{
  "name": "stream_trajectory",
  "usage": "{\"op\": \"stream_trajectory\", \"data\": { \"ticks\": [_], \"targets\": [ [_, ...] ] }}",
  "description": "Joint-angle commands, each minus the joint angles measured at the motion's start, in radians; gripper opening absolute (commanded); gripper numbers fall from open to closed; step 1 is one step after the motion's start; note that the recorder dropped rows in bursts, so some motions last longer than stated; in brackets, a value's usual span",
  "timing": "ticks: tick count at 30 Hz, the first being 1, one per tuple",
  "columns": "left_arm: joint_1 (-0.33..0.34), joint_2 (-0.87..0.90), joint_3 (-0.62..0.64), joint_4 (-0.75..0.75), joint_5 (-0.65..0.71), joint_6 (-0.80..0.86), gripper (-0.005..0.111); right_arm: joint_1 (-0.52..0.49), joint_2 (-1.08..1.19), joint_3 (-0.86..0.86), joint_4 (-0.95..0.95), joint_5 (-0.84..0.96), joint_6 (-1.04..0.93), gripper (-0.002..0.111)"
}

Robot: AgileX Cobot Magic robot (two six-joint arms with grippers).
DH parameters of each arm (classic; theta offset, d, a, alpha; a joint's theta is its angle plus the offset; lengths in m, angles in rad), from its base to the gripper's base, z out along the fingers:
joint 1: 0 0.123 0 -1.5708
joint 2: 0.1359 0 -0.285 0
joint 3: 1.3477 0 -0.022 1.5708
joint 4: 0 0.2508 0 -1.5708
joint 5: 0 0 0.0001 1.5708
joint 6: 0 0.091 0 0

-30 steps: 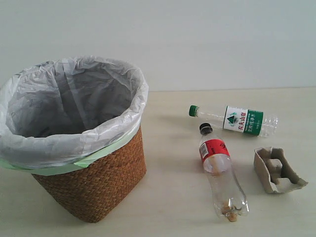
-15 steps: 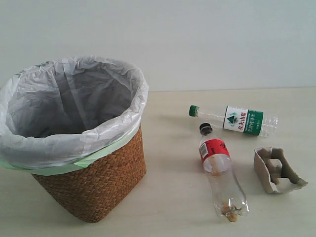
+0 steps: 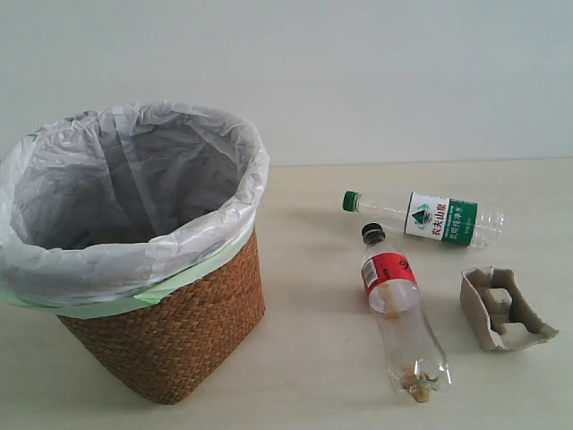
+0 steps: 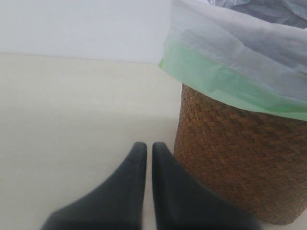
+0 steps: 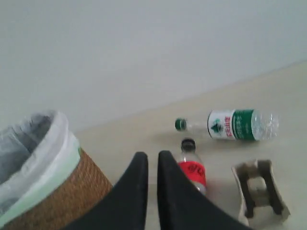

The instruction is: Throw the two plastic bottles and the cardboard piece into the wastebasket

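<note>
**Objects in the Scene, by Count**

Plastic bottles: two, namely one green-capped bottle (image 3: 430, 218) and one black-capped bottle (image 3: 400, 309). Moulded cardboard tray (image 3: 501, 309): one. Wicker wastebasket (image 3: 179, 331): one, holding one white plastic bag liner (image 3: 107, 269). Tabletop (image 3: 313, 358): one. Grippers: two, namely one left gripper (image 4: 149, 146) and one right gripper (image 5: 152, 155).
</note>
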Motion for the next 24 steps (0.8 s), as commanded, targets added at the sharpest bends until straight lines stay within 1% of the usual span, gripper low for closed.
{"op": "stream_trajectory", "data": {
  "ticks": [1, 3, 5, 6, 7, 8, 9, 10, 11, 13, 16, 17, 18, 20, 21, 22, 24],
  "targets": [
    [0.001, -0.003, 0.004, 0.003, -0.003, -0.005, 0.004, -0.002, 0.323, -0.190, -0.022, 0.215, -0.099, 0.004],
    [0.001, -0.003, 0.004, 0.003, -0.003, -0.005, 0.004, -0.002, 0.464, -0.276, -0.022, 0.273, -0.136, 0.004],
    [0.001, -0.003, 0.004, 0.003, -0.003, -0.005, 0.004, -0.002, 0.741, -0.421, -0.027, 0.339, -0.172, 0.004],
    [0.001, -0.003, 0.004, 0.003, -0.003, -0.005, 0.004, -0.002, 0.807, -0.462, -0.039, 0.376, -0.173, 0.004],
    [0.001, -0.003, 0.004, 0.003, -0.003, -0.005, 0.004, -0.002, 0.929, -0.553, -0.066, 0.460, -0.173, 0.004],
    [0.001, -0.003, 0.004, 0.003, -0.003, -0.005, 0.004, -0.002, 0.973, -0.601, -0.080, 0.499, -0.174, 0.004],
    [0.001, -0.003, 0.004, 0.003, -0.003, -0.005, 0.004, -0.002, 1.058, -0.688, -0.119, 0.591, -0.177, 0.004],
    [0.001, -0.003, 0.004, 0.003, -0.003, -0.005, 0.004, -0.002, 1.098, -0.735, -0.156, 0.636, -0.182, 0.004],
    [0.001, -0.003, 0.004, 0.003, -0.003, -0.005, 0.004, -0.002, 1.164, -0.808, -0.236, 0.709, -0.170, 0.004],
    [0.001, -0.003, 0.004, 0.003, -0.003, -0.005, 0.004, -0.002, 1.225, -0.884, -0.312, 0.777, -0.144, 0.005],
    [0.001, -0.003, 0.004, 0.003, -0.003, -0.005, 0.004, -0.002, 1.255, -0.899, -0.328, 0.734, -0.144, 0.029],
    [0.001, -0.003, 0.004, 0.003, -0.003, -0.005, 0.004, -0.002, 1.258, -0.899, -0.332, 0.714, -0.144, 0.042],
    [0.001, -0.003, 0.004, 0.003, -0.003, -0.005, 0.004, -0.002, 1.263, -0.899, -0.338, 0.699, -0.144, 0.058],
    [0.001, -0.003, 0.004, 0.003, -0.003, -0.005, 0.004, -0.002, 1.270, -0.899, -0.368, 0.677, -0.144, 0.084],
    [0.001, -0.003, 0.004, 0.003, -0.003, -0.005, 0.004, -0.002, 1.279, -0.899, -0.389, 0.670, -0.136, 0.093],
    [0.001, -0.003, 0.004, 0.003, -0.003, -0.005, 0.004, -0.002, 1.281, -0.899, -0.408, 0.669, -0.119, 0.098],
    [0.001, -0.003, 0.004, 0.003, -0.003, -0.005, 0.004, -0.002, 1.300, -0.891, -0.452, 0.647, -0.078, 0.100]
  ]
}}
